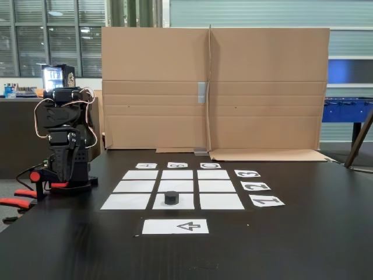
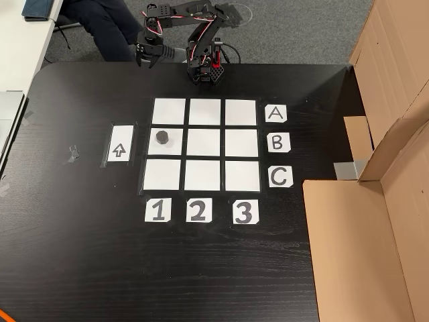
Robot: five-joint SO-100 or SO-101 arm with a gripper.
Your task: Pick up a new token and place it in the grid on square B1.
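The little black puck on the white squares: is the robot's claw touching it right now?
Apart. In the other view, the end effector hangs off beyond the table's far edge, while the token sits alone on square B1, with bare table between them.

Left of the claw, a seated person's dark trousers are cut by the other view's top edge. Far right, the brown cardboard panel runs off-frame. The claw's opening is too small to judge.

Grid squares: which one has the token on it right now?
Square B1, middle row of the column labelled 1 in the other view, beside the arrow sheet. It holds the black token; the other eight squares are bare.
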